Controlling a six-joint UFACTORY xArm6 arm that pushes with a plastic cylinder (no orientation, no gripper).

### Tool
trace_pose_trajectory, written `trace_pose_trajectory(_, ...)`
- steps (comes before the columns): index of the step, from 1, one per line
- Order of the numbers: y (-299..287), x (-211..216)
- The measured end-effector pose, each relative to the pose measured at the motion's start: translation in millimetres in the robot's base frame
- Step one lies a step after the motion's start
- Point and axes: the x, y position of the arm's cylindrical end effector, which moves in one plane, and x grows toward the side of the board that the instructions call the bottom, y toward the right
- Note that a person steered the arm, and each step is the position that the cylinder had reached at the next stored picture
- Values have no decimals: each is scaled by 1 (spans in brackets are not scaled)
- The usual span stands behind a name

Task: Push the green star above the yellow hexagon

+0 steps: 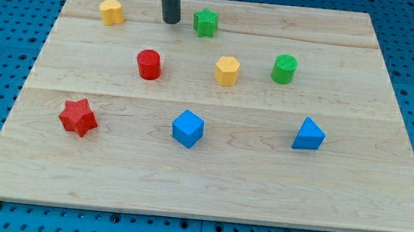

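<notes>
The green star (206,22) sits near the view's top, a little left of centre. The yellow hexagon (227,70) lies below it and slightly to its right. My tip (171,21) rests on the board just left of the green star, with a small gap between them. The rod comes down from the view's top edge.
A second yellow block (112,12) is at the top left. A red cylinder (149,64) is left of the yellow hexagon, a green cylinder (285,69) right of it. A red star (78,116), a blue cube (187,128) and a blue wedge-like block (309,134) lie lower. The wooden board (383,186) rests on a blue pegboard.
</notes>
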Motion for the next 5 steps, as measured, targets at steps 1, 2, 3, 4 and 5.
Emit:
trace_pose_trajectory(1, 47, -5)
trace_pose_trajectory(2, 90, 9)
trace_pose_trajectory(3, 104, 24)
trace_pose_trajectory(4, 112, 36)
trace_pose_trajectory(5, 124, 16)
